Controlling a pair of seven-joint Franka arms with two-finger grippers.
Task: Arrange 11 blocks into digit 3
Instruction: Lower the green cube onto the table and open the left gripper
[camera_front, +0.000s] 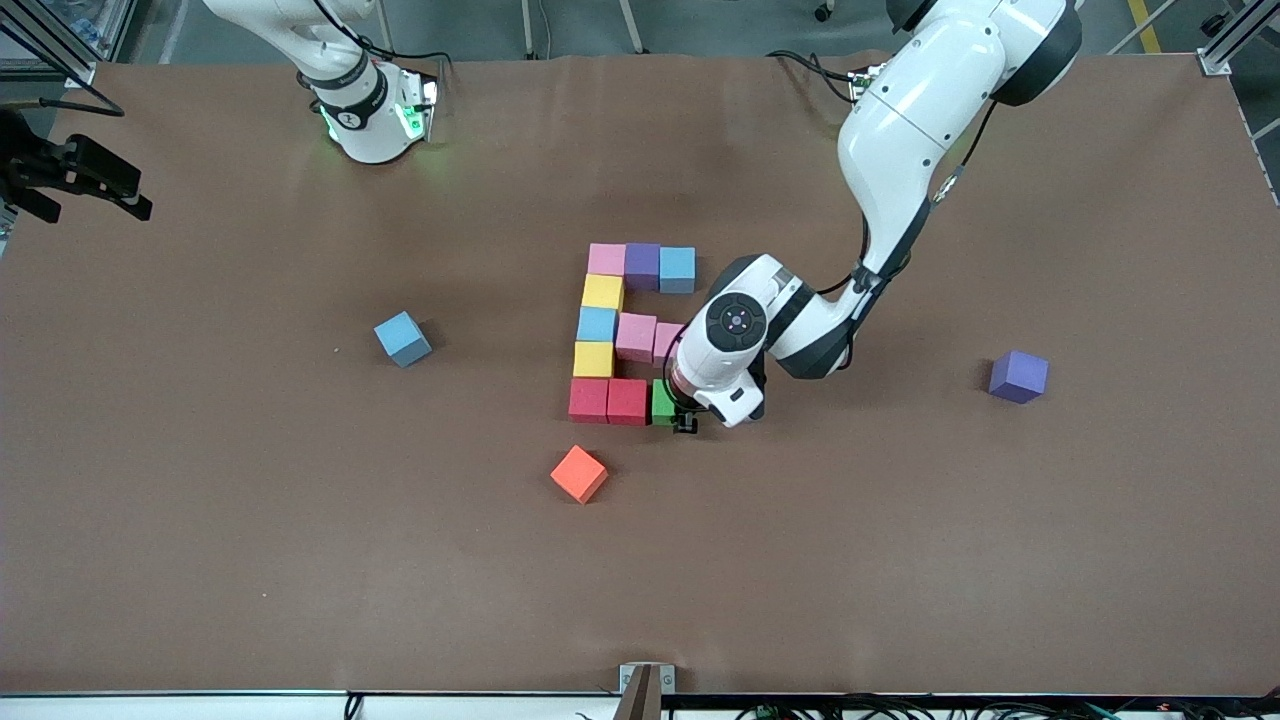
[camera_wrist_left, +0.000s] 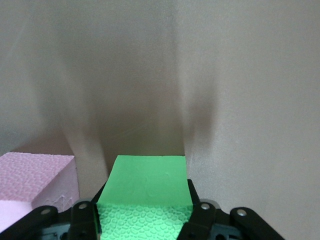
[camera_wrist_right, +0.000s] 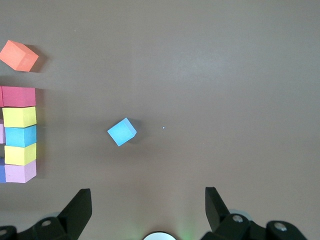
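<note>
The digit 3 stands mid-table as touching blocks. Its farthest row is pink (camera_front: 606, 259), purple (camera_front: 642, 265) and blue (camera_front: 677, 269). Down one side run yellow (camera_front: 603, 292), blue (camera_front: 597, 324), yellow (camera_front: 593, 359) and red (camera_front: 589, 399). Two pink blocks (camera_front: 636, 337) form the middle row, one partly under the left arm. In the nearest row a second red block (camera_front: 627, 401) meets the green block (camera_front: 663, 402) (camera_wrist_left: 145, 185). My left gripper (camera_front: 682, 412) (camera_wrist_left: 144, 209) is shut on the green block. My right gripper (camera_wrist_right: 146, 205) waits open by its base.
An orange cube (camera_front: 579, 473) (camera_wrist_right: 19, 55) lies nearer the front camera than the figure. A loose blue cube (camera_front: 403, 338) (camera_wrist_right: 122, 131) sits toward the right arm's end, a loose purple cube (camera_front: 1018, 376) toward the left arm's end. My right gripper (camera_front: 75, 172) overhangs the table edge.
</note>
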